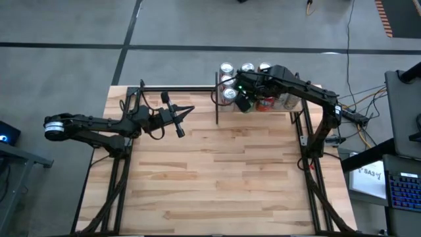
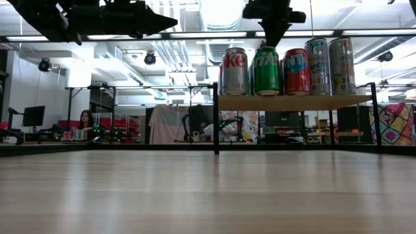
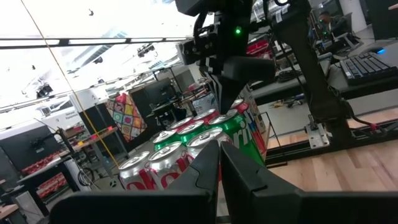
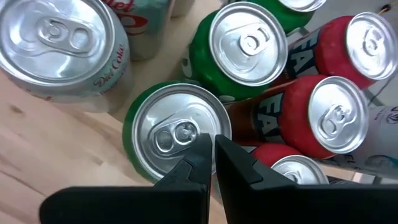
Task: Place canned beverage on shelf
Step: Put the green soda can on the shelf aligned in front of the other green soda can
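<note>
The shelf (image 2: 292, 102) is a small light wood board on thin black posts at the table's far right. Several cans stand upright on it. Among them is a green can (image 4: 177, 134), also seen in the low view (image 2: 266, 70), between a silver Diet Coke can (image 2: 234, 70) and red cans (image 4: 329, 118). My right gripper (image 4: 213, 146) is shut and points down right over the green can's top; it also shows in the low view (image 2: 273, 40). My left gripper (image 1: 191, 109) is shut and empty, held in the air left of the shelf and pointing at it (image 3: 219, 149). My right gripper has its shut fingertips (image 4: 202, 149) right over the near part of the green can's lid (image 4: 168, 137), coming from above and pointing down. I cannot tell whether they touch it. The can stands upright on the shelf board.
The cans stand close together on the shelf, with a second green can (image 4: 245, 46) right behind the first. A black post (image 1: 217, 99) marks the shelf's left edge. The butcher-block tabletop (image 1: 223, 178) lies bare in front of the shelf. A person (image 2: 84, 120) sits in the room behind.
</note>
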`<state>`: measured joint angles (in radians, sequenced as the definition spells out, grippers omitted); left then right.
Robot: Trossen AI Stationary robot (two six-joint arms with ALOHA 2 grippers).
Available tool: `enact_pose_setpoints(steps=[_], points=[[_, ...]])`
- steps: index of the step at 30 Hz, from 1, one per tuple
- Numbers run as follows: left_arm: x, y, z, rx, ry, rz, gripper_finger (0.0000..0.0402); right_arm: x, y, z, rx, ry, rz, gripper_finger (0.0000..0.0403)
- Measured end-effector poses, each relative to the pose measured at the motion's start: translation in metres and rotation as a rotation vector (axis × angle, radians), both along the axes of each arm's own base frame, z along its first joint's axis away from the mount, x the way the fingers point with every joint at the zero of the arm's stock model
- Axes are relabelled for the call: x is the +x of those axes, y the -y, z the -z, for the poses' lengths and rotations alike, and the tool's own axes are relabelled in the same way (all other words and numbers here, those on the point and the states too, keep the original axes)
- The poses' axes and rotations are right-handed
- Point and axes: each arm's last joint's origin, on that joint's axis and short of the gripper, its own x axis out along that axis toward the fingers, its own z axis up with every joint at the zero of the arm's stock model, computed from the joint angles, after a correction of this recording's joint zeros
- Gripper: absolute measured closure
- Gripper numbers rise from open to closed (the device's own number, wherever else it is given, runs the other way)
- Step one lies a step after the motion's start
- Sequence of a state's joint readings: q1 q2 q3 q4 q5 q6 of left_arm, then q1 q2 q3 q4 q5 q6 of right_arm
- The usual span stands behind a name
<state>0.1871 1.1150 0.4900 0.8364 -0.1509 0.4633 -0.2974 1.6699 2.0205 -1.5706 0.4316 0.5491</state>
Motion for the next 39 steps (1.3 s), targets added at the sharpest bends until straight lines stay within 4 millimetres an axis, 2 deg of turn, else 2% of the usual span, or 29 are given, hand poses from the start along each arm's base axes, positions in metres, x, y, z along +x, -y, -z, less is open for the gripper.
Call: enact_pose_setpoints(steps=[14, 25, 39], points=[[0.0, 0.0, 0.0, 0.0, 0.001, 0.0, 0.0402, 0.0, 0.001, 0.006, -0.058, -0.065, -0.018, 0.039], [0.0, 0.0, 0.0, 0.007, -0.002, -0.001, 0.0402, 0.012, -0.005, 0.002, -0.085, 0.033, -0.044, 0.039], [0.0, 0.0, 0.0, 0.007, -0.002, -0.002, 0.0402, 0.011, -0.008, 0.004, -0.074, 0.021, -0.036, 0.039]])
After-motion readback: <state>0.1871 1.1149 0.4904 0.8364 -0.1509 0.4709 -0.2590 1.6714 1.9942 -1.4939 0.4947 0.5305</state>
